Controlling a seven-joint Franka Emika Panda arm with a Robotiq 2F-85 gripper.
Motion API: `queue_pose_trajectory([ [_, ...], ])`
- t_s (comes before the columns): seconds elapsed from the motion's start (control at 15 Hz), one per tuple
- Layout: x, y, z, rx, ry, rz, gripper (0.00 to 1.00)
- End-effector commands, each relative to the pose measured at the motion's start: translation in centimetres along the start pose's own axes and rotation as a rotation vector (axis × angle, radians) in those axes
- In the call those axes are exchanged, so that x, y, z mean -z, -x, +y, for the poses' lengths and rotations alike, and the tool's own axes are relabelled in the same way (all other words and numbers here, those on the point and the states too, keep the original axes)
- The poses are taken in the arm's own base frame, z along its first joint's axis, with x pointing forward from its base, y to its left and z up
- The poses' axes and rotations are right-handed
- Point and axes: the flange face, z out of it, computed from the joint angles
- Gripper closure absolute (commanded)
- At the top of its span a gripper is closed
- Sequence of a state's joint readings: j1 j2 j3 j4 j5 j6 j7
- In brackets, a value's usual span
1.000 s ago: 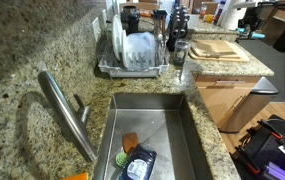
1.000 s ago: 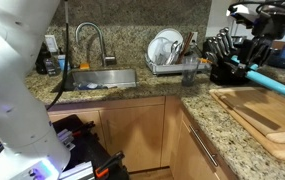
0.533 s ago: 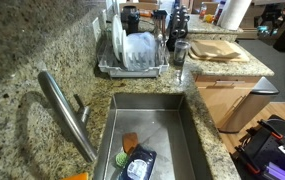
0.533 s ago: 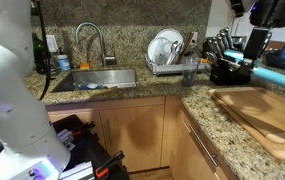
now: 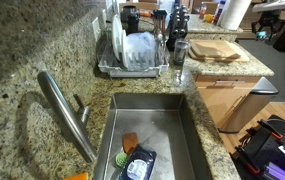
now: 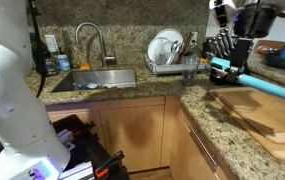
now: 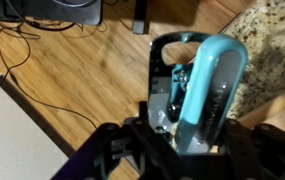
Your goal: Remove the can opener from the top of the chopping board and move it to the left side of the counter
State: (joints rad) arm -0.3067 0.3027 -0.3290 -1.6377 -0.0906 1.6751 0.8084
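My gripper (image 6: pixel 239 52) is shut on the can opener (image 6: pixel 262 82), a slim tool with teal-blue handles, and holds it in the air just past the counter's edge. In the wrist view the can opener (image 7: pixel 210 85) stands between the dark fingers of my gripper (image 7: pixel 189 138), its metal end by the jaws, with wooden floor below and the granite counter (image 7: pixel 274 40) at the right. In an exterior view the tan chopping board (image 5: pixel 218 49) lies bare on the counter (image 5: pixel 22 90) beyond the dish rack. The opener is too small to make out there.
A steel sink (image 5: pixel 152 130) holds a sponge and a dark blue flat object (image 5: pixel 138 165). A dish rack (image 5: pixel 134 52) with plates stands behind it. A knife block (image 6: pixel 220 58) and a tall faucet (image 6: pixel 90 40) stand on the counter. The robot's white arm (image 6: pixel 7 90) fills the near left.
My gripper, with the can opener held in it, has moved off away from the knife block and the wall behind it.
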Motion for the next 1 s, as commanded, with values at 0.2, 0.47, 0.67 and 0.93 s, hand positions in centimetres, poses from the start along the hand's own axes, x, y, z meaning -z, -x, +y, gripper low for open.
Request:
queue_pose_trajectory([
  [0.2,-2.9,11.4,0.7,0.313,0.122,0.186,0.72],
  [0.47,-3.8,16.9,4.4,0.500,0.148,0.261,0.72],
  [0.67,-3.6,15.8,1.8,0.417,0.172,0.223,0.47],
  [0.93,-6.8,18.4,2.0,0.520,0.241,0.220,0.72],
])
